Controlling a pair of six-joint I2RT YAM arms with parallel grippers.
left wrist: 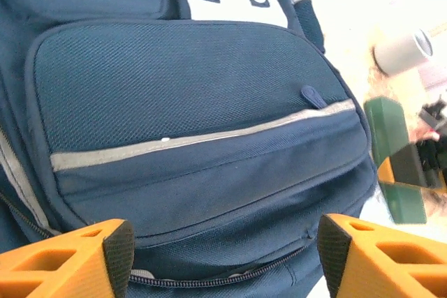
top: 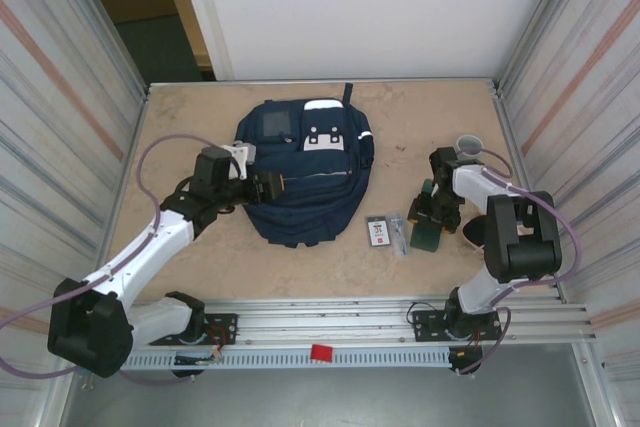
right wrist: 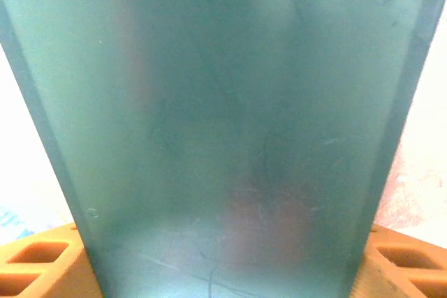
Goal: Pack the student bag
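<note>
Grab soft, prob. floppy student bag (top: 305,172) by front-pocket zip edge w/ left gripper (left wrist: 225,246), spread open; right gripper (right wrist: 223,263) astride green box (right wrist: 223,102), grip unclear.

Site type: robot test cell, laboratory-style.
Enclosure: ribbed metal side walls (top: 50,97); white back panel (top: 380,7).
Work surface: bare beige tabletop (top: 400,117).
Fixtures: slotted aluminium rail (top: 330,319) carrying cabled left arm (top: 150,247) and right arm (top: 515,232).

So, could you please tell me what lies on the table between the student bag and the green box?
In the top view, a small black-and-white card and a thin silvery item lie between the student bag and the green box.
</note>
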